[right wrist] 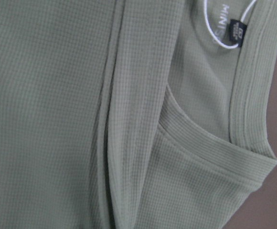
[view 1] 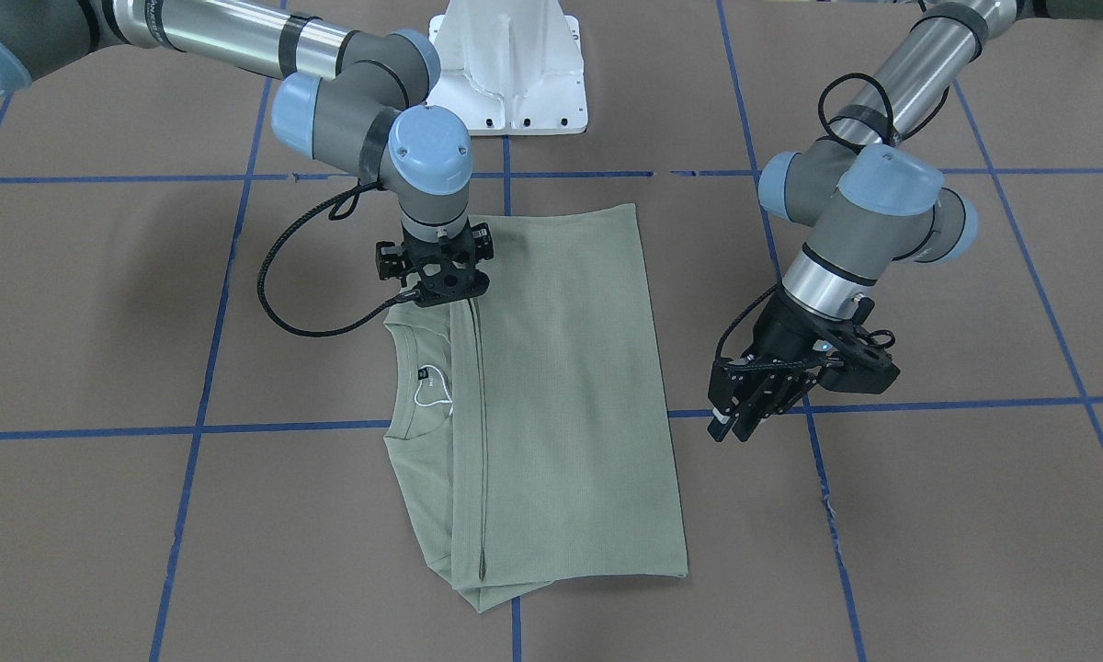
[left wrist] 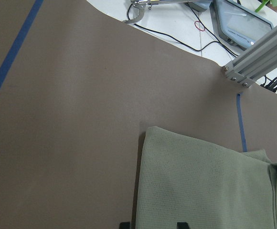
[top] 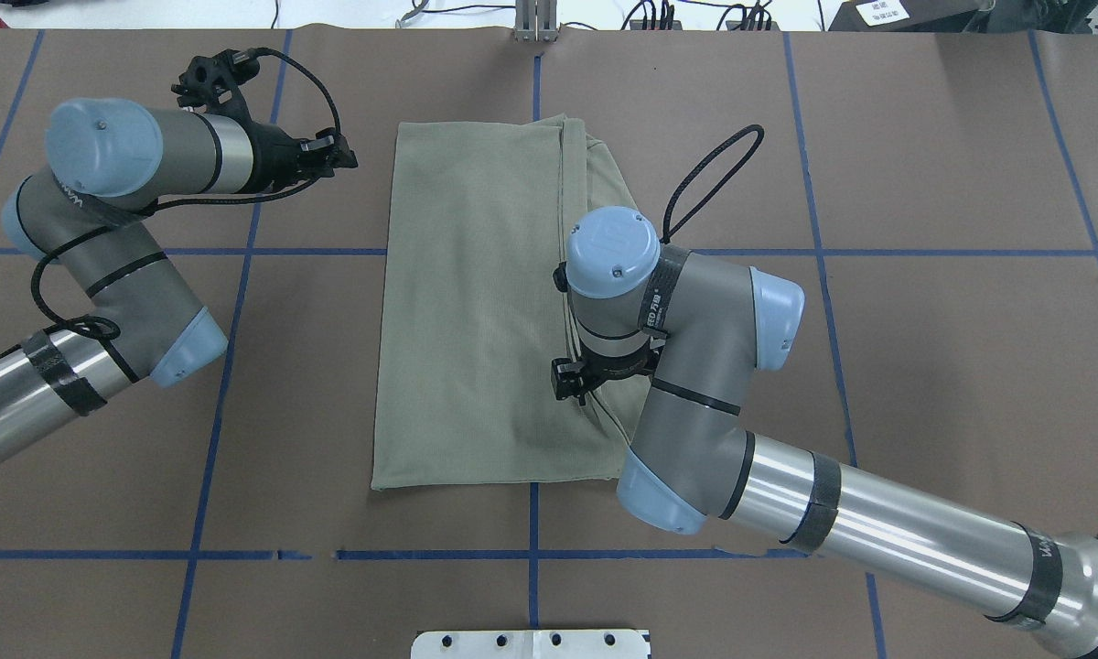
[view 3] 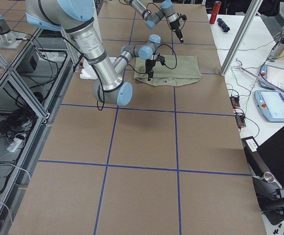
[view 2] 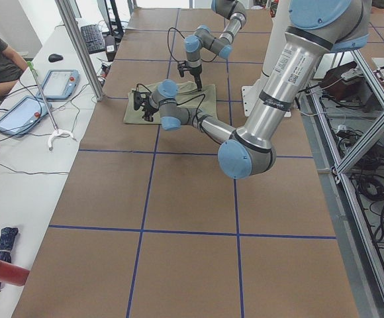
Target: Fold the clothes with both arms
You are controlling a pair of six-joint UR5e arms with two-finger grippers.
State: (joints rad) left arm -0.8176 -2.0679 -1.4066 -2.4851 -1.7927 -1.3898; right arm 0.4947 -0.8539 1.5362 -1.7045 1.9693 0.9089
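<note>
- The sage-green shirt (view 1: 561, 386) lies flat in the middle of the table (view 1: 928, 515), partly folded into a long panel. Its long axis runs from the robot's side to the far side, and the collar with its neck label (view 1: 426, 375) faces the robot's right.
- The right gripper (view 1: 441, 292) is the nearer one, pointing down over the folded edge beside the collar. Its wrist hides the jaws, so I cannot tell their state.
- The left gripper (view 1: 733, 425) hangs off the cloth, beyond the shirt's left long edge, jaws apart and empty. The shirt lies to its right.

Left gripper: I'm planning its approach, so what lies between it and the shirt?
Only bare table and a strip of blue tape separate the left gripper from the shirt, in the front-facing view.
</note>
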